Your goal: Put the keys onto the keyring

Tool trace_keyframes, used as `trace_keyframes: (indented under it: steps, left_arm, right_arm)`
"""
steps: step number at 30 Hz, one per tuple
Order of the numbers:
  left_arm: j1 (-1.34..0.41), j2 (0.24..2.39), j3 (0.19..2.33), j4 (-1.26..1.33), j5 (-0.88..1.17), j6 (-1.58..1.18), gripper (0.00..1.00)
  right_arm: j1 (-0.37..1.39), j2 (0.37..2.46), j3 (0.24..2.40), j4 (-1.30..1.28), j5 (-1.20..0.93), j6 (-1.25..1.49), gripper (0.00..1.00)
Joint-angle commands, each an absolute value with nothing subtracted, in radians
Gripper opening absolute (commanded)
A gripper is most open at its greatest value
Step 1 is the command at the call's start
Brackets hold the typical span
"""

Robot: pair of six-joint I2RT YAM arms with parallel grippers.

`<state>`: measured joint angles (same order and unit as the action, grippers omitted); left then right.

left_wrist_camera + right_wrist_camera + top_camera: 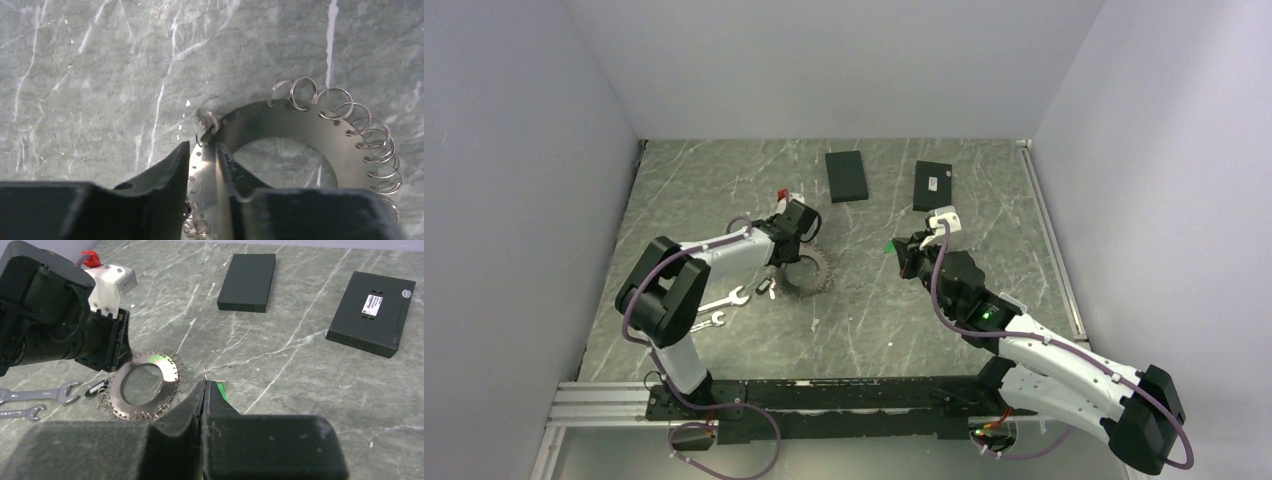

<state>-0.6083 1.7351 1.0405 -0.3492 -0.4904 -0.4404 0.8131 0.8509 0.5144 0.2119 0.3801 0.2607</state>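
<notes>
The left gripper [202, 152] is opening over the flat metal band of the keyring [285, 117], lying on the marbled table [75, 75], its rim's thin wire coils showing only in the wrist views, while the right gripper [205, 386] is pinching shut on a small wire loop [205, 371].

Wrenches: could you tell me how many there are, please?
2: the far wrench left of the keyring; the near wrench beside it. The left arm might hide others.

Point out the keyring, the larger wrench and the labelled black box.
keyring [290, 122], left wrist view, flat metal band.
larger wrench [37, 394], right wrist view, shaft.
labelled black box [360, 322], right wrist view, top face.
</notes>
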Motion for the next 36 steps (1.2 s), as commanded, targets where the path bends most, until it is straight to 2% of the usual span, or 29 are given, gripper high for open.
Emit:
trace_keyframes:
  steps: [1,4,7,14,20,23,29,36]
  left_arm:
    - [-0.61,1.668,1.037,-0.319,-0.442,-0.381,0.46]
    - [-0.611,1.599,1.016,-0.375,-0.412,-0.415,0.62]
    - [-0.621,1.532,1.028,-0.455,-0.38,-0.443,0.65]
    - [-0.659,1.46,1.078,-0.669,-0.276,-0.501,0.51]
    - [-0.681,1.452,1.053,-0.742,-0.226,-0.701,0.44]
    - [-0.692,1.459,1.029,-0.75,-0.233,-0.837,0.44]
    - [-0.719,1.489,0.963,-0.665,-0.231,-0.977,0.3]
    - [-0.737,1.506,0.955,-0.651,-0.34,-1.029,0.28]
  right_arm:
    - [0.818,0.844,0.515,0.273,0.385,0.255,0.0]
    - [0.818,0.845,0.51,0.282,0.385,0.255,0.0]
    - [0.818,0.849,0.508,0.288,0.386,0.253,0.0]
    - [0.818,0.857,0.504,0.302,0.374,0.255,0.0]
    - [0.818,0.865,0.506,0.303,0.369,0.257,0.0]
    - [0.818,0.868,0.506,0.303,0.362,0.258,0.0]
    - [0.82,0.873,0.507,0.303,0.342,0.264,0.0]
    - [0.82,0.875,0.511,0.304,0.327,0.264,0.0]
